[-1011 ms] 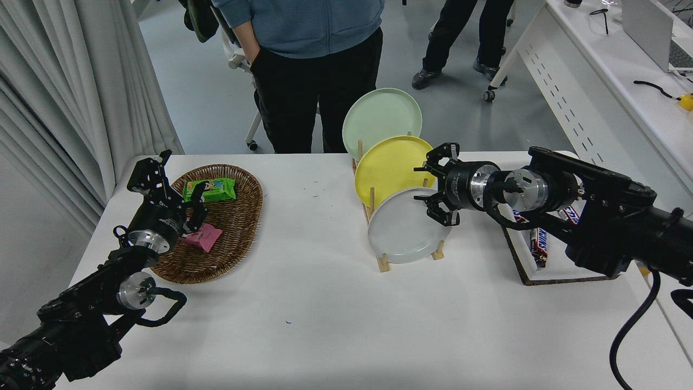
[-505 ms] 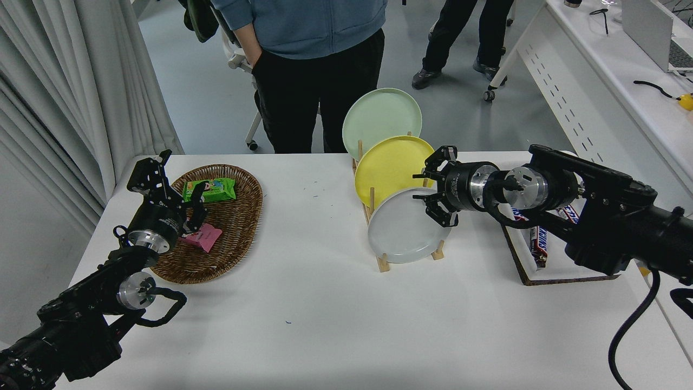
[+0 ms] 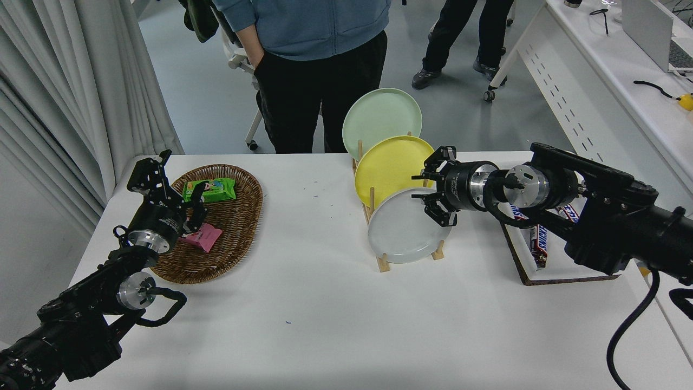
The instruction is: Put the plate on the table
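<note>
The light-grey plate (image 3: 403,230) stands on edge in the front slot of a wooden rack (image 3: 383,264) on the white table (image 3: 335,325). A yellow plate (image 3: 387,165) and a pale green plate (image 3: 379,116) stand behind it. My right gripper (image 3: 426,187) is open at the grey plate's upper right rim, fingers spread above and below the rim's edge. My left gripper (image 3: 176,187) is parked at the lower left, open, over the wicker basket.
A wicker basket (image 3: 238,216) with green and pink snack packs sits at the left. A tray (image 3: 541,271) with chocolate bars lies under my right arm. A person (image 3: 314,65) stands at the far edge. A white perforated desk (image 3: 595,81) is at the right.
My right gripper has edged slightly left and up, closer onto the grey plate's upper right rim. The plates and the left arm have not moved.
</note>
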`<action>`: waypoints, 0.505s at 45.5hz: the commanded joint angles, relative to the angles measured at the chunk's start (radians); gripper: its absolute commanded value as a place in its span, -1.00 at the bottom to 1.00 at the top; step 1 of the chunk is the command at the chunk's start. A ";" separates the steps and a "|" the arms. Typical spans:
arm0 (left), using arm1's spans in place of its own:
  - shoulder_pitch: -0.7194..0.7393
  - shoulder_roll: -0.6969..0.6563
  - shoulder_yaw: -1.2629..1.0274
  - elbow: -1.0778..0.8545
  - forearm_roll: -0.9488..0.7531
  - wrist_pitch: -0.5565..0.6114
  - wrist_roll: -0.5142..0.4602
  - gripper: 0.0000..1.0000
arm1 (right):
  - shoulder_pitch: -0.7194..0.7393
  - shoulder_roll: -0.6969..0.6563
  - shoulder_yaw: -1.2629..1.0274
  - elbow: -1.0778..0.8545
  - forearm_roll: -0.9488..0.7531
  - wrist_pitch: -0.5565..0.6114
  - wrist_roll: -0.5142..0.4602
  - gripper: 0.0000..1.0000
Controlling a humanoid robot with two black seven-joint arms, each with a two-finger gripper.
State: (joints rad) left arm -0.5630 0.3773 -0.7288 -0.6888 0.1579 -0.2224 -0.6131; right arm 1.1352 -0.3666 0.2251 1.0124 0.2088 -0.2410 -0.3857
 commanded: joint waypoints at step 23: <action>0.000 0.000 0.000 0.000 0.000 0.000 0.000 1.00 | -0.005 0.002 0.016 -0.003 -0.012 -0.023 -0.001 -0.64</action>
State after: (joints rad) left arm -0.5630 0.3774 -0.7287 -0.6890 0.1577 -0.2224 -0.6138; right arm 1.1320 -0.3660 0.2371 1.0097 0.1990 -0.2599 -0.3857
